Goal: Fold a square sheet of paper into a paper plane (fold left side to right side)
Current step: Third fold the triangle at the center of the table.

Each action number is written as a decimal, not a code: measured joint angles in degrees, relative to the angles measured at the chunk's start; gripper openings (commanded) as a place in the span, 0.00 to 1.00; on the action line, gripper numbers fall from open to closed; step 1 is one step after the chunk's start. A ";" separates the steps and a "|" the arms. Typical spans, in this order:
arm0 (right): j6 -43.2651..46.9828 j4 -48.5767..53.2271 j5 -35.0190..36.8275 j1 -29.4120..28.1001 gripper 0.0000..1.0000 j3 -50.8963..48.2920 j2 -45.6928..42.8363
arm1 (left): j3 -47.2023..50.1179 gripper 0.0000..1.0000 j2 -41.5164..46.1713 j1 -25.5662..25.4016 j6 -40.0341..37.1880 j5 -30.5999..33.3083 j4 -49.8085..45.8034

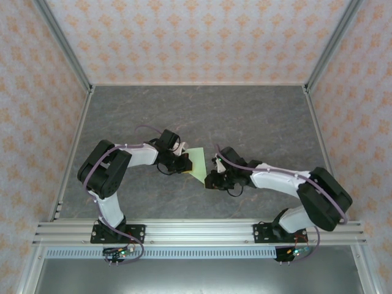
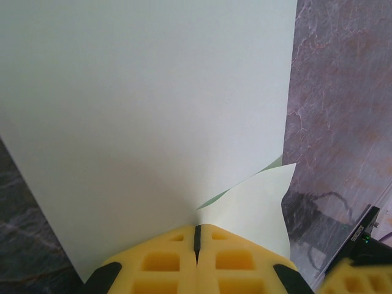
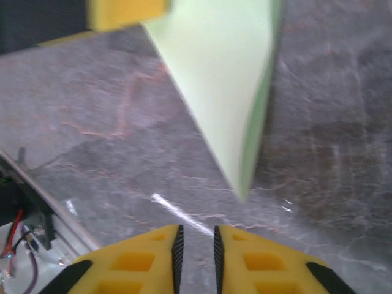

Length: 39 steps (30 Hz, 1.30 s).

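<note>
The pale-green square sheet of paper [image 1: 198,162] is folded into a pointed shape and held on the table between the two arms. In the left wrist view the paper [image 2: 153,110] spreads wide, one corner flap curling near the fingers, and my left gripper [image 2: 197,236] is shut on its near edge. Seen from above, the left gripper [image 1: 184,164] pinches the sheet's left side. My right gripper [image 3: 196,245] stands just short of the paper's lower tip [image 3: 236,159], its jaws a narrow gap apart with nothing between them. From above the right gripper [image 1: 211,179] sits beside the tip.
The grey marbled table [image 1: 245,122] stretches out behind the arms, with patterned walls on three sides. An aluminium rail [image 1: 196,233] runs along the near edge. One yellow finger of the left gripper [image 3: 125,12] appears at the top of the right wrist view.
</note>
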<state>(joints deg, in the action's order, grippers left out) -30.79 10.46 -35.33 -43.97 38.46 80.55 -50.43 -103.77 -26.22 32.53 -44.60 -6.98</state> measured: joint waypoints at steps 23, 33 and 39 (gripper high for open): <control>-8.20 0.02 9.18 -2.01 0.00 5.60 11.96 | -0.13 0.04 0.02 -0.04 0.00 0.02 -0.24; -8.20 0.20 9.79 -2.03 0.00 5.53 11.96 | 0.00 0.07 2.43 -0.98 0.02 2.51 -2.27; -8.15 0.22 9.88 -2.03 0.00 5.49 11.98 | 0.42 0.05 7.82 -3.78 0.22 3.37 -3.87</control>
<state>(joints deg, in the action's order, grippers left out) -38.94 10.68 -25.45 -46.00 43.94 92.53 -50.02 -95.94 -30.00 32.75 -41.23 -10.85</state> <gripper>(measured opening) 0.066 0.068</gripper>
